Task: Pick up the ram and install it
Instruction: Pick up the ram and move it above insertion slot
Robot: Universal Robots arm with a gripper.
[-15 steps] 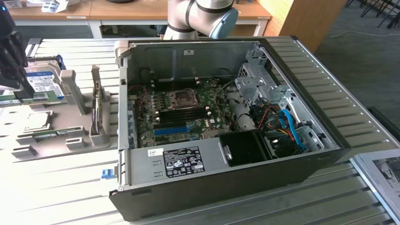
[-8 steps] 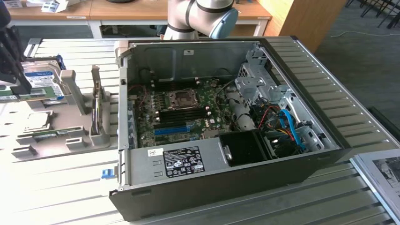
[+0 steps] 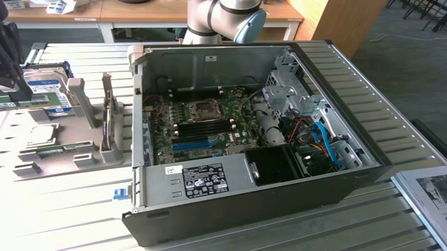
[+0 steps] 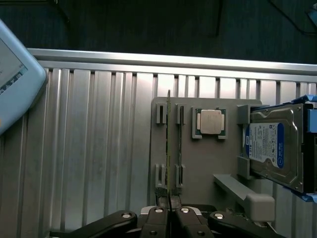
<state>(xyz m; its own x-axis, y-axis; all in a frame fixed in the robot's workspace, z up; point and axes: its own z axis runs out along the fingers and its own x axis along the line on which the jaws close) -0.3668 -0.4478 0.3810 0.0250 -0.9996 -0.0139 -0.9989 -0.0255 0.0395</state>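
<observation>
Slatted metal table [image 3: 391,104] carries an open computer case [image 3: 231,209] lying on its side, with the motherboard [image 3: 202,125] and its blue slot [image 3: 190,145] exposed. On the exterior view's left, beside the case, sits a grey holder [image 3: 49,157]. The robot arm [image 3: 220,18] rises behind the case.

In the wrist view the gripper [image 4: 169,212] is closed on the ram [image 4: 168,148], its two fingers [image 4: 157,213] pinching the stick partway along. The ram is seen edge-on as a thin green line, running along the holder's outermost pair of slots. Its far end reaches just past the holder's edge. It seems to be raised out of those slots, though from this angle that is not certain. A second thin stick [image 4: 181,134] stands in the neighbouring pair of slots, just beside the ram. Further along the holder lies a square processor chip [image 4: 211,122] in its recess, and beyond that a hard drive [image 4: 270,148] with a blue and white label leans tilted against its support. The ram is well apart from the case and the motherboard.
</observation>
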